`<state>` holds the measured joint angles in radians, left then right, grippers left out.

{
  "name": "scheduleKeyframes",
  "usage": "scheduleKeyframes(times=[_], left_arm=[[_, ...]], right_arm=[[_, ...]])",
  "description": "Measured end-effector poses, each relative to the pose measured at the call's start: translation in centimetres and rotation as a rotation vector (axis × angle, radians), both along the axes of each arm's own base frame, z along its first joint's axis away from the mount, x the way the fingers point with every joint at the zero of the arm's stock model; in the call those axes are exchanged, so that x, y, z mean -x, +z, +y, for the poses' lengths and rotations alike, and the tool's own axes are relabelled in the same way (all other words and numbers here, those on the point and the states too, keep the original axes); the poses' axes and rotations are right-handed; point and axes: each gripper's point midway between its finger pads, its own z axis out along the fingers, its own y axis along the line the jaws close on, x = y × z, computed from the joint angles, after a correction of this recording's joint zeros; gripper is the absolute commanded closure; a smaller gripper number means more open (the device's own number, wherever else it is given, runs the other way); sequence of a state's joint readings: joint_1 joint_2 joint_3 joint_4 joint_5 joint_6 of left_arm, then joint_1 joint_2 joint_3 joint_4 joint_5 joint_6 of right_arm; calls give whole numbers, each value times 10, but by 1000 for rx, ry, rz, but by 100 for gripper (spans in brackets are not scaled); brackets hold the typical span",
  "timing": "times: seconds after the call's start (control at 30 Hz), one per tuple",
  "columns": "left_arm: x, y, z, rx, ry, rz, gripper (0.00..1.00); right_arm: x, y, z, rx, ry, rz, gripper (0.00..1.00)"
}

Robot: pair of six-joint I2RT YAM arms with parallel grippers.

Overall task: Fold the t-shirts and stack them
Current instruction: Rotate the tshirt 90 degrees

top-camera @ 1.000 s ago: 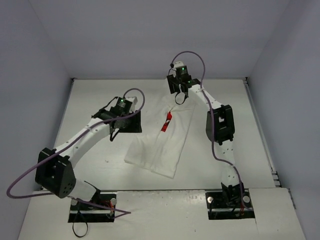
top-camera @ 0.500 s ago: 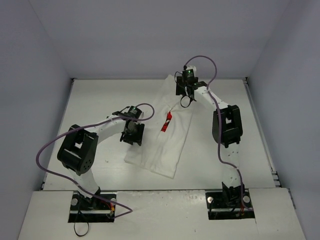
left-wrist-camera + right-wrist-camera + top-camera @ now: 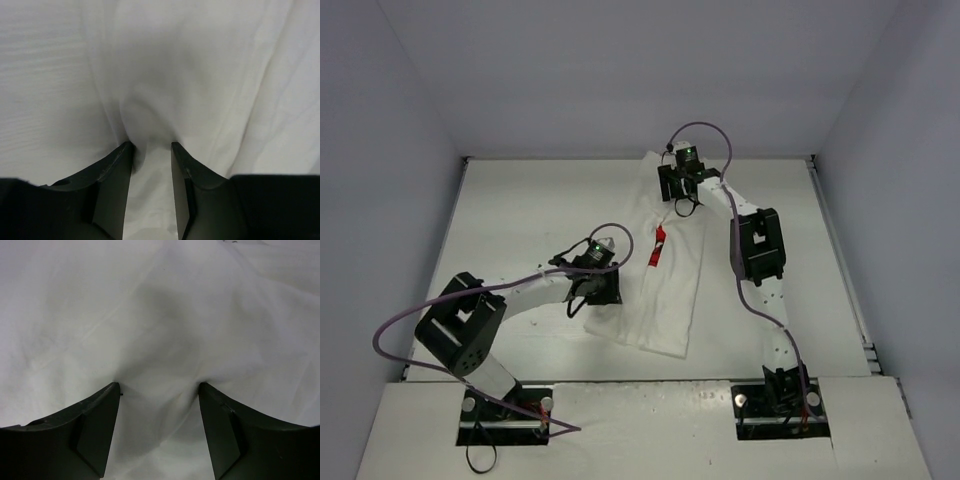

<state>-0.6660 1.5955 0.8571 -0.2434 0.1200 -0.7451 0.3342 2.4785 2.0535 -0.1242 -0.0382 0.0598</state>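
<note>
Plainly, one white t-shirt lies folded in a long strip on the table. One red print sliver shows only from above, its lettering unreadable. Left of the print, the left gripper stands narrow around a cloth ridge; whether it pinches, I cannot tell. Beyond the print, the right gripper spreads wide on dimpled fabric.

White table between plain pale lilac-grey walls
</note>
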Motion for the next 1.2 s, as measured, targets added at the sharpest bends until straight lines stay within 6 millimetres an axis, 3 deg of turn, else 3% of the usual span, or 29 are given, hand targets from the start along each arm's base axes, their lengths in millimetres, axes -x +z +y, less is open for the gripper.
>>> scheduleKeyframes(times=[0.2,0.3,0.43,0.57,0.6,0.63,0.77,0.9,0.93,1.0,1.03,1.1,1.2], left_arm=[[38,6,-82,183,-75,-27,65],[48,9,-98,235,-57,-8,62],[48,11,-91,216,-1,2,58],[46,14,-55,107,68,6,57],[44,16,-44,83,88,4,57],[41,19,-34,60,107,-1,56],[21,48,-7,0,154,-64,56],[-2,88,-7,22,145,-147,56],[-6,94,-7,23,139,-160,56],[-12,98,-7,11,127,-171,56],[-15,97,-6,-2,121,-169,57],[-22,89,-9,-36,101,-152,62],[-36,67,-20,-92,58,-111,64]], right_arm=[[-11,0,31,6,218,-46,36],[-17,0,51,17,302,-79,30],[-23,3,78,43,376,-137,29],[-26,16,90,62,369,-172,28],[-27,21,89,68,355,-181,11],[-27,25,86,75,335,-183,4],[-17,60,48,77,223,-173,0],[19,122,-28,74,50,-180,4],[36,138,-49,70,4,-182,11],[68,169,-89,49,-100,-213,36],[86,178,-106,40,-149,-223,55],[125,184,-124,15,-212,-232,79],[184,154,-124,-38,-246,-162,82]])
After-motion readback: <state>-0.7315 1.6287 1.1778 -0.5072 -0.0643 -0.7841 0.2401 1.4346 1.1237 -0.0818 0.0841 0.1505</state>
